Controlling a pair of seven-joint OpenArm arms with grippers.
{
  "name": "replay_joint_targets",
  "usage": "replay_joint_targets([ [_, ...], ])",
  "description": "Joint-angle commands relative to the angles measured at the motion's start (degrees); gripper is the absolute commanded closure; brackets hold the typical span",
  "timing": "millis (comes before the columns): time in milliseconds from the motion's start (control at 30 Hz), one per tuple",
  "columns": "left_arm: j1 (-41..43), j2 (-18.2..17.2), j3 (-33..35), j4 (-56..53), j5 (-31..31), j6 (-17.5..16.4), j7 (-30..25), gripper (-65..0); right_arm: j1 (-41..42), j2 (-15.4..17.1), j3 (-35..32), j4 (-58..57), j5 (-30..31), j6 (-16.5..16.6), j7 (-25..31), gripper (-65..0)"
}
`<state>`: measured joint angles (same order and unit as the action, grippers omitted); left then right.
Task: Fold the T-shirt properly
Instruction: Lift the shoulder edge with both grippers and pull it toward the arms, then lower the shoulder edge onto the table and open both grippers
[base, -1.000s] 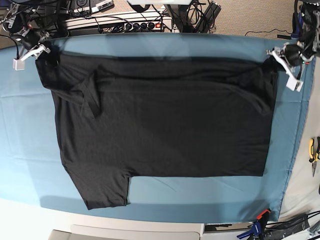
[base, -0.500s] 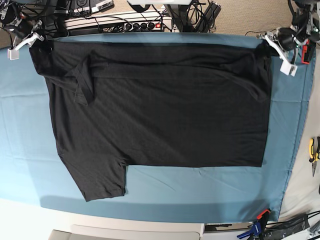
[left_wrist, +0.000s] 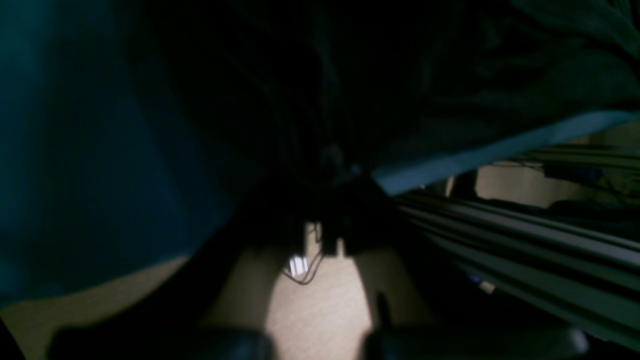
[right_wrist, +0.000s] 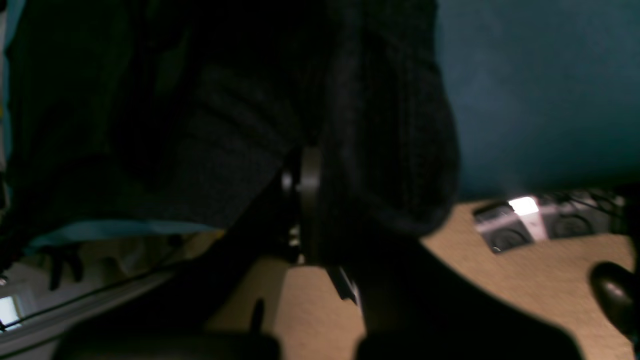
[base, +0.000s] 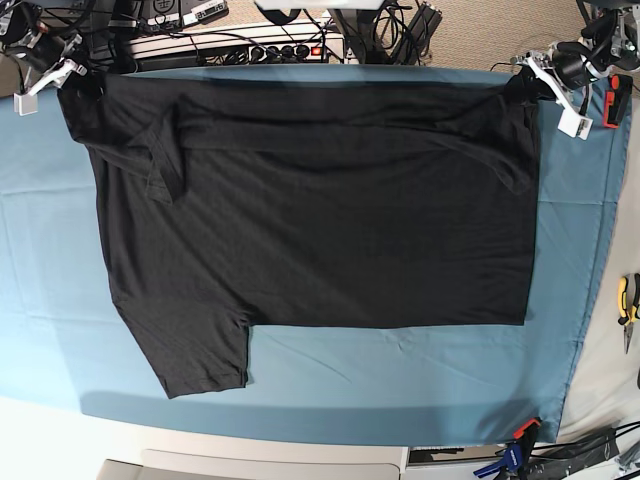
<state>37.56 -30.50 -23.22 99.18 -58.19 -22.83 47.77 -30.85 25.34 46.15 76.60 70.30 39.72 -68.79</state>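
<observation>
A: Shirt position?

B: T-shirt (base: 320, 210) is spread flat on the blue table cloth (base: 420, 380), plain black side up. Its far edge is drawn taut along the far side of the table. One sleeve is laid out toward the near-left of the base view; the other sleeve is folded back over the body near the far-left corner, where a few creases are seen.

A: Right gripper?

B: Right gripper (base: 62, 76) is seen at the far-left corner of the base view, closed on that corner of the T-shirt. In the right wrist view the black cloth (right_wrist: 380, 150) is bunched between the fingers (right_wrist: 310, 200) (picture is dim and blurred, so the pinch itself is only partly made out). Floor and a power strip (right_wrist: 530, 220) are seen past the table edge.

A: Left gripper?

B: Left gripper (base: 535, 85) is seen at the far-right corner, jaws narrow and clamped on the T-shirt's corner there. Left wrist view is very dark; black fabric (left_wrist: 450, 75) is seen over the cloth's edge, and the fingertips are not resolved.

A: Anything else on the table?

B: Yellow-handled pliers (base: 626, 305) are noted on the bare strip right of the cloth, well apart from the T-shirt. A clamp (base: 518, 445) is fixed at the near-right corner of the cloth.
</observation>
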Motion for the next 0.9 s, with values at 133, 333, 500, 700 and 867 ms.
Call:
replay_joint_targets([
  [133, 0.70, -0.81, -0.22, 0.33, 1.20, 0.26, 1.55, 0.0, -0.74, 4.37, 0.46, 0.28, -2.95, -0.48, -0.61, 0.0],
  [333, 0.72, -0.76, -0.22, 0.33, 1.20, 0.26, 1.64, 0.0, -0.72, 4.94, 0.46, 0.28, -3.26, -0.48, -0.15, 0.0],
  [500, 0.70, -0.74, -0.22, 0.33, 1.16, 0.28, 1.81, 0.0, -0.72, 4.79, 0.46, 0.28, -3.26, -0.48, 0.09, 0.0],
  [700, 0.70, -0.74, -0.22, 0.33, 1.16, 0.26, 1.77, 0.0, -0.72, 4.61, 0.46, 0.28, -3.26, -0.48, 0.85, 0.0],
  [867, 0.70, -0.61, -0.22, 0.33, 1.16, 0.26, 1.73, -1.5, -0.72, 3.69, 0.46, 0.28, -4.04, -0.46, 1.18, -0.6],
])
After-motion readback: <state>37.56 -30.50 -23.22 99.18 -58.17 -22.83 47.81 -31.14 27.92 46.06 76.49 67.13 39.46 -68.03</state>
